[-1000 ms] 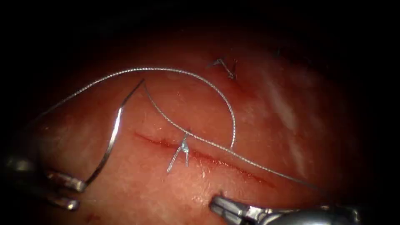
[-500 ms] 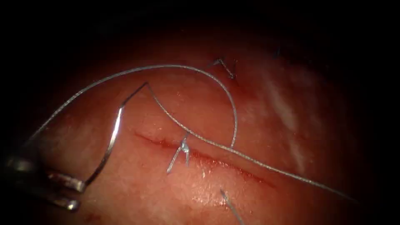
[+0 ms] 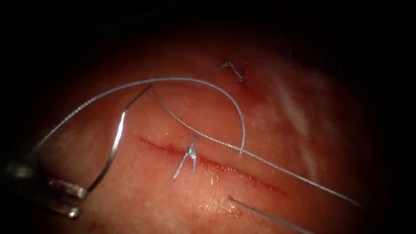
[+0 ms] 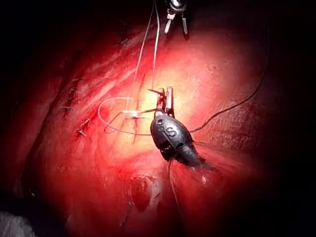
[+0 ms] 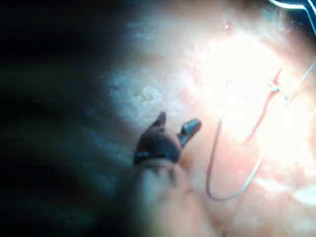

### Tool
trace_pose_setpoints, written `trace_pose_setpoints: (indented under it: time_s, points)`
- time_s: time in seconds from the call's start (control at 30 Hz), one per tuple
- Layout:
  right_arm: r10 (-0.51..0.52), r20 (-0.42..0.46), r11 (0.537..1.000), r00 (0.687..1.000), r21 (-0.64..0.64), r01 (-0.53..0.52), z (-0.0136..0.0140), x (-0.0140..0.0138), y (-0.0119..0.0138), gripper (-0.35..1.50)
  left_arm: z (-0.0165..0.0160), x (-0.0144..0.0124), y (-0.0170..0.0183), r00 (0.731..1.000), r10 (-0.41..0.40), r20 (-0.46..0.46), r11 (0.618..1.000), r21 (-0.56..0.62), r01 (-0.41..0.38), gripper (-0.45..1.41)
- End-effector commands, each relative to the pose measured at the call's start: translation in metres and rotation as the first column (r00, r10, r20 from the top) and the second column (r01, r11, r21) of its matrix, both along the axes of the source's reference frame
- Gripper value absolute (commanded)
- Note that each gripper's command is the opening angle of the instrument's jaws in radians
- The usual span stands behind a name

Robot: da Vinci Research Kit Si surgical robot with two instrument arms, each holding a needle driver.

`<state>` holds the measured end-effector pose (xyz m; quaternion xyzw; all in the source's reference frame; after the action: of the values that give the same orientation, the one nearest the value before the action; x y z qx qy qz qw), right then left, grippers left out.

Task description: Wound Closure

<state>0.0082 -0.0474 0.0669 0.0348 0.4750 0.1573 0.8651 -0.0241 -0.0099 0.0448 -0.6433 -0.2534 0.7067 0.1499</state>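
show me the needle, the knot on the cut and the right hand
needle (image 3: 116, 145), endoscope view, mid-curve, free of the tissue, held near its end by the left hand (image 3: 71, 200)
knot (image 3: 191, 152), endoscope view, the tied stitch's centre
right hand (image 5: 175, 129), right wrist view, midway between its open, empty jaws

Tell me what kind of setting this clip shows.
Most likely a bench suturing practice: tissue with a cut bearing a tied stitch. The left tool holds a curved needle by one end, clear of the tissue; the right tool is open, holding nothing.
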Motion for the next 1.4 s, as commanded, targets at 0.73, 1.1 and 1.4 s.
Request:
trace_pose_setpoints:
  time_s: [0.73, 1.1, 1.4]
  points:
    - [0.182, 0.063, 0.977, 0.981, -0.125, -0.174, 0.0025, 0.0017, 0.0149, 0.81, 0.0009, -0.0011, -0.0005, 1.0, 0.001, -0.005, 1.0, -0.005, -0.001, -0.45]
    - [0.08, 0.022, 0.993, 0.997, -0.09, -0.078, 0.0023, 0.0056, 0.0153, 0.81, 0.0015, -0.0007, -0.0003, 1.0, 0.006, -0.002, 1.0, -0.001, -0.006, -0.45]
    - [-0.043, 0.022, 0.999, 0.999, -0.024, 0.044, 0.0007, 0.0044, 0.014, 0.88, 0.0028, -0.0001, 0.0003, 1.0, -0.005, -0.02, 1.0, 0.003, 0.005, -0.45]
